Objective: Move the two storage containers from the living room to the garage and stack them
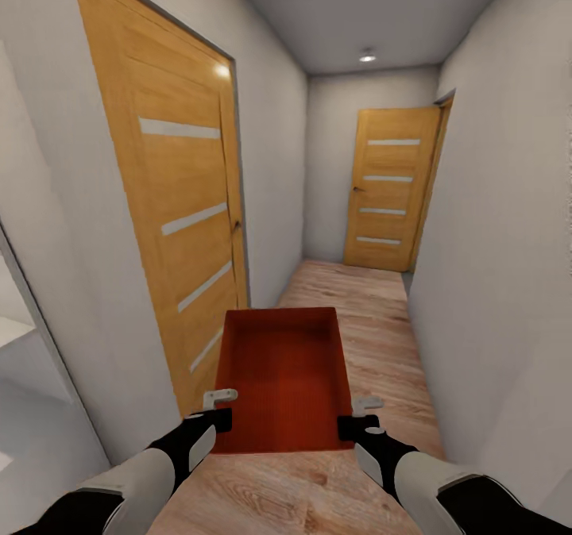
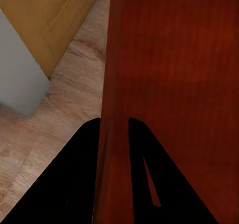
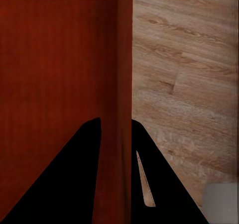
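Carrying one storage container down the hallway, long axis pointing ahead at frame centre, left gripper and right gripper jaws clenched on opposite side walls.

The setting is identified as a narrow interior hallway of a home. Plain grey-white walls are seen on both sides, closing in tightly on a strip of light wood plank floor. A tall wooden door with four pale horizontal inlays is set in the left wall, and a second door of the same pattern is set at the far end of the passage. A further door frame is visible on the right near that end. A recessed ceiling light is mounted above the far end. The same plank flooring is shown in the right wrist view.
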Controlling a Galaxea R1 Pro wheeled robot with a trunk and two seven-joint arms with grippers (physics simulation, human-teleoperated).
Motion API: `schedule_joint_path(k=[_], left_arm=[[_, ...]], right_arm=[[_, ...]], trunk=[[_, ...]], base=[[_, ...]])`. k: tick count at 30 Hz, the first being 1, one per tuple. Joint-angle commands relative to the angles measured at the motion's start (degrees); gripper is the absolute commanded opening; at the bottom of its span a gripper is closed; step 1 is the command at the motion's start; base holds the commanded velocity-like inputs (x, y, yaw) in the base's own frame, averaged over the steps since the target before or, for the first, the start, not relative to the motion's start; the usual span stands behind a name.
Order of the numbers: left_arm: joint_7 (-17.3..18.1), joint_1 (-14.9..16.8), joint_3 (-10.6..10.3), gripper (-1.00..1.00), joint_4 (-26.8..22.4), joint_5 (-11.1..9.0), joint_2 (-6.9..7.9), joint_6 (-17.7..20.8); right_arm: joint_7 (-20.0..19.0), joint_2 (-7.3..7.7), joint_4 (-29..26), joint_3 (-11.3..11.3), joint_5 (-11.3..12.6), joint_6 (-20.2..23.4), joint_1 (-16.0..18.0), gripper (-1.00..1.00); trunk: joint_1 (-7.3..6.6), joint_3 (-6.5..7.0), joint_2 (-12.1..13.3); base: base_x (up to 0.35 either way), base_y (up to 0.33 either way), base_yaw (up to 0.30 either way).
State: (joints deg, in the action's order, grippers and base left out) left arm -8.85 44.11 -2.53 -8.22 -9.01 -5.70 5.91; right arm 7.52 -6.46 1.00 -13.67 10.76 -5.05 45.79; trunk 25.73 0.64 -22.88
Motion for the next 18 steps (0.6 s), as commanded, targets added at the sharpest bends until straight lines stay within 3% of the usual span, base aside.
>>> schedule_joint_path(k=[1,18], left_arm=[[-2.7,0.0,1.9,-1.0,-0.3,0.7,2.01,-2.3],[-2.7,0.0,1.9,-1.0,-0.3,0.6,2.01,-2.2]], right_arm=[[-0.8,-0.05,0.1,1.5,0.3,-0.1,0.0,-1.0],[-0.8,-0.04,0.1,1.5,0.3,-0.1,0.0,-1.0]], trunk=[[0.05,-0.02,0.0],[0.05,-0.02,0.0]], base=[[0.324,0.0,-0.242],[0.324,0.0,-0.242]])
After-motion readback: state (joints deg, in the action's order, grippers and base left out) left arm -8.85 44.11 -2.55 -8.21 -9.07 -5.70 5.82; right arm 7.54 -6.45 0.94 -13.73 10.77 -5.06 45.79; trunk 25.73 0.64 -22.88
